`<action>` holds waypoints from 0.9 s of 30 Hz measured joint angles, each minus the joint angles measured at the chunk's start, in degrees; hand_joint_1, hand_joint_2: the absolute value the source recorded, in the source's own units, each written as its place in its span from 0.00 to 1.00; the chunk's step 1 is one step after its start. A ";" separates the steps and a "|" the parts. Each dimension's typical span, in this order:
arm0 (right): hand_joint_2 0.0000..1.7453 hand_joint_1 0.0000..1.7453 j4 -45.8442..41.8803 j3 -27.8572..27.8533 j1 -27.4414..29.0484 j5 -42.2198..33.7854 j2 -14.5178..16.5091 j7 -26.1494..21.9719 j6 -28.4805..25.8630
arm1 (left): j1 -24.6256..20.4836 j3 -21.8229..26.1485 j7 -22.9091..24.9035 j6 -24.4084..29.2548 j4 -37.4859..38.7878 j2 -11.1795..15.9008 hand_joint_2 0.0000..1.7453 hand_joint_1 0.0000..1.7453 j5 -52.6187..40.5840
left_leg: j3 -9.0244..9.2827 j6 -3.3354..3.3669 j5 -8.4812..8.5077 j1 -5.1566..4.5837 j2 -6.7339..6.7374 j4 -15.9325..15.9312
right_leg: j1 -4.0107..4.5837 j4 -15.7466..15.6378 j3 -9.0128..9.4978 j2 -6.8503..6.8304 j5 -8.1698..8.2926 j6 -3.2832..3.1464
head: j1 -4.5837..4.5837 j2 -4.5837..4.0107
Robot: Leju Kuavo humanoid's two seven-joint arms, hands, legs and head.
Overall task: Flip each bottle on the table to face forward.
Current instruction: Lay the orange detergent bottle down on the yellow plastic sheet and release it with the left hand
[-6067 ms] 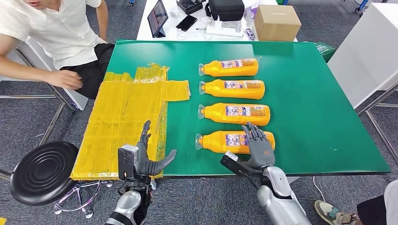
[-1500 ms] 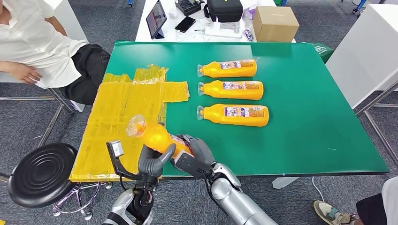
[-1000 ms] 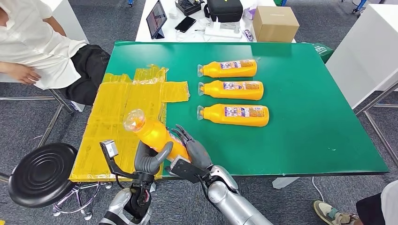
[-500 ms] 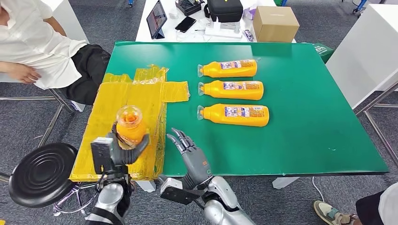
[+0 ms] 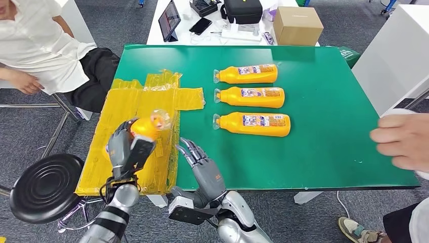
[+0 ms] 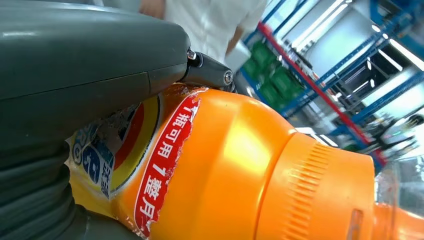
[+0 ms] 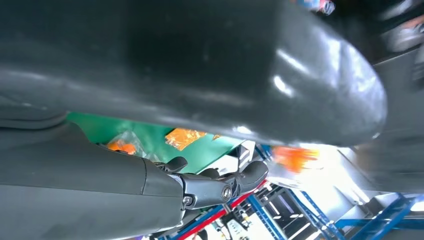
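My left hand [image 5: 126, 149] grips an orange bottle [image 5: 146, 125] above the yellow plastic sheet [image 5: 121, 106], its clear cap toward the table's middle. Up close the orange bottle [image 6: 235, 165] shows a torn red-and-blue label under my left hand [image 6: 75, 85]. My right hand [image 5: 202, 169] hovers open at the table's near edge, fingers spread, holding nothing. Its thumb and dark fingers [image 7: 220, 187] show close up. Three more orange bottles lie in a column on the green table [image 5: 329, 91]: the far one [image 5: 246, 74], the middle one [image 5: 250, 96] and the near one [image 5: 253, 124], caps to the left.
A person's hand [image 5: 402, 142] reaches in over the table's right edge. Another person in a white shirt [image 5: 40, 45] sits at the far left. A black stool [image 5: 43, 187] stands at the near left corner. A cardboard box [image 5: 297, 24] and electronics sit on the white table behind.
My left hand has turned the orange bottle from cap-up to tilted, cap toward the right. A person's hand has come in at the right edge. My right hand stays open, barely moved.
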 joint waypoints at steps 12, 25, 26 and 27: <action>0.00 0.00 -0.48 -1.02 0.97 -3.83 -0.21 -2.82 2.66 | -18.34 0.36 16.13 -12.79 29.71 2.30 1.00 0.98 -23.53 | 0.06 -0.02 0.09 0.00 0.04 0.00 | 0.00 0.06 0.06 0.03 0.03 -0.01 | 0.00 0.00; 0.00 0.00 1.01 -2.26 2.54 -5.57 -0.11 -4.19 2.32 | -24.48 -2.77 18.17 -24.91 39.13 4.09 1.00 0.23 -28.39 | 0.31 -0.09 0.06 0.00 0.04 -0.02 | 0.01 0.14 0.24 0.02 0.02 -0.04 | 0.00 0.00; 0.00 0.00 1.10 -2.38 2.62 -5.71 -0.04 -4.39 2.17 | -24.79 -2.77 18.23 -26.18 39.29 4.16 1.00 0.11 -28.27 | 0.34 -0.09 0.06 0.00 0.03 -0.02 | 0.01 0.14 0.27 0.02 0.02 -0.04 | 0.00 0.00; 0.00 0.00 1.25 -2.53 2.70 -5.88 0.05 -4.64 1.96 | -25.15 -2.76 18.28 -27.54 39.44 4.24 1.00 0.03 -28.03 | 0.38 -0.09 0.06 0.00 0.03 -0.02 | 0.01 0.15 0.31 0.02 0.02 -0.04 | 0.00 0.00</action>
